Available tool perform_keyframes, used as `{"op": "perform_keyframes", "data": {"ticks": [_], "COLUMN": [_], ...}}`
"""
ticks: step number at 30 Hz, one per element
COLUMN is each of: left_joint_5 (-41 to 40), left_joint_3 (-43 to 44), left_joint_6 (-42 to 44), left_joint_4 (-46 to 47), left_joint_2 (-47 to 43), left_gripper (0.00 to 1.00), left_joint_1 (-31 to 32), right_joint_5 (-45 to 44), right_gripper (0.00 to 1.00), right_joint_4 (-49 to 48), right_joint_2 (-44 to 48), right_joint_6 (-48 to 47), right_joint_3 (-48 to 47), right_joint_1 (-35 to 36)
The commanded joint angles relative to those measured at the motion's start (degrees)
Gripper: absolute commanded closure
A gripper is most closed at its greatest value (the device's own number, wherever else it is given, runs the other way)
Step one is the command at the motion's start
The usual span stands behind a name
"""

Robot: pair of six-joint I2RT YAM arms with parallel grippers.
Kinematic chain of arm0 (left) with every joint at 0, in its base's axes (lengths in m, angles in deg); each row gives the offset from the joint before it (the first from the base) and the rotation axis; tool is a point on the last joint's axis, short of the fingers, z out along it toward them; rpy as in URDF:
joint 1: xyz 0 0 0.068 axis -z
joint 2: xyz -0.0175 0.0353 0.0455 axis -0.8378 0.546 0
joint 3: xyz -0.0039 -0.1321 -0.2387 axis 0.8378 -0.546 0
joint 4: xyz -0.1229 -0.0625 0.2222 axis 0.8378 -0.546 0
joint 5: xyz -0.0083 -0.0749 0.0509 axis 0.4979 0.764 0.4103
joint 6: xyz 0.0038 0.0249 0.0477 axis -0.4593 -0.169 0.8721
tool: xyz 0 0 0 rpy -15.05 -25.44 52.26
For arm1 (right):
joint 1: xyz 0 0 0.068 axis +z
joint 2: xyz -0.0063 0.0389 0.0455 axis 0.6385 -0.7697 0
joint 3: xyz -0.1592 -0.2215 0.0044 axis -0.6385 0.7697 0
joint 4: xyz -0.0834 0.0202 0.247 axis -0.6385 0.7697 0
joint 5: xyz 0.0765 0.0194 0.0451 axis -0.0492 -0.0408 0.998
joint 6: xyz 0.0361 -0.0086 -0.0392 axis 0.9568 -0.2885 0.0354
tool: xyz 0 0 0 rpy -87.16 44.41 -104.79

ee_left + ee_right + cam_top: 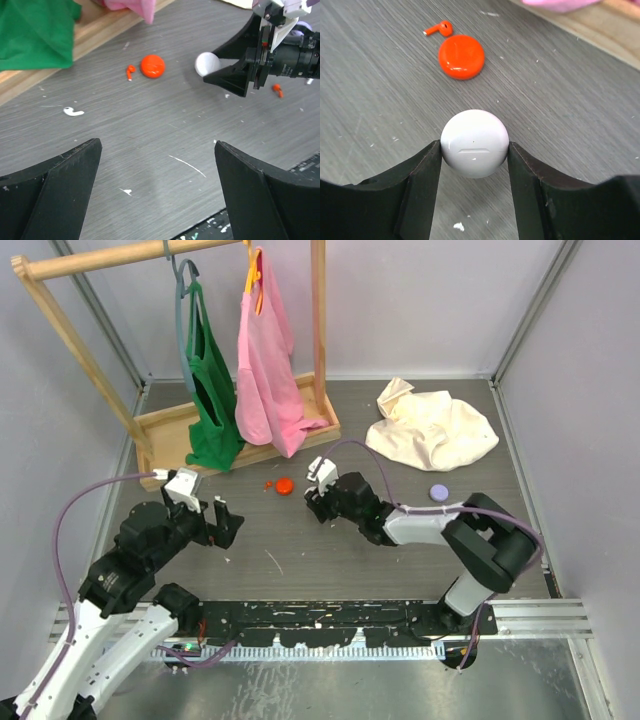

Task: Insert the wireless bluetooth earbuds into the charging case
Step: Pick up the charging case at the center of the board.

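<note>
My right gripper (475,150) is shut on a closed white round charging case (475,144), one finger on each side, just above the grey table. This shows in the left wrist view too, gripper (211,65) and case (206,63). A red round case (461,56) lies beyond it with a red earbud (439,28) beside it. The left wrist view shows a white earbud (73,111) and a second red earbud (276,89). My left gripper (157,190) is open and empty over bare table, left of the right gripper (318,502).
A wooden rack (240,435) with a green bag (212,400) and a pink bag (265,370) stands at the back left. A cream cloth (432,425) lies at the back right. A lilac round case (439,493) sits beside the right arm.
</note>
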Motion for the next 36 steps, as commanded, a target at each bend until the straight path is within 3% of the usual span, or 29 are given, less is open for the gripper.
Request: {"op": "perform_keyframes", "data": {"ticks": [1, 12, 25, 31, 36], "left_joint_5": [7.97, 19.4, 28.15, 31.76, 36.06], "left_joint_3": [3.14, -0.44, -10.36, -12.41, -13.36], "left_joint_6": [-4.95, -17.9, -31.26, -34.39, -36.57], "left_joint_4": [2.74, 13.13, 34.03, 40.76, 46.01], "left_joint_2": [2.77, 9.42, 14.96, 18.17, 21.69], "left_gripper": [0.02, 0.01, 0.0, 0.06, 0.2], "left_joint_1": [-0.06, -0.07, -0.05, -0.05, -0.07], "right_joint_5": [1.66, 10.81, 24.68, 28.48, 31.21], "right_gripper": [0.51, 0.51, 0.54, 0.55, 0.56], "right_joint_4": [3.06, 16.81, 32.28, 37.36, 41.18], "right_joint_2": [8.68, 23.71, 27.8, 28.55, 28.29], "right_joint_6": [-4.68, -18.19, -39.01, -46.37, -52.9], "right_joint_3": [0.92, -0.64, -7.67, -10.55, -13.07], "right_joint_1": [0.84, 2.37, 4.22, 4.62, 5.01]}}
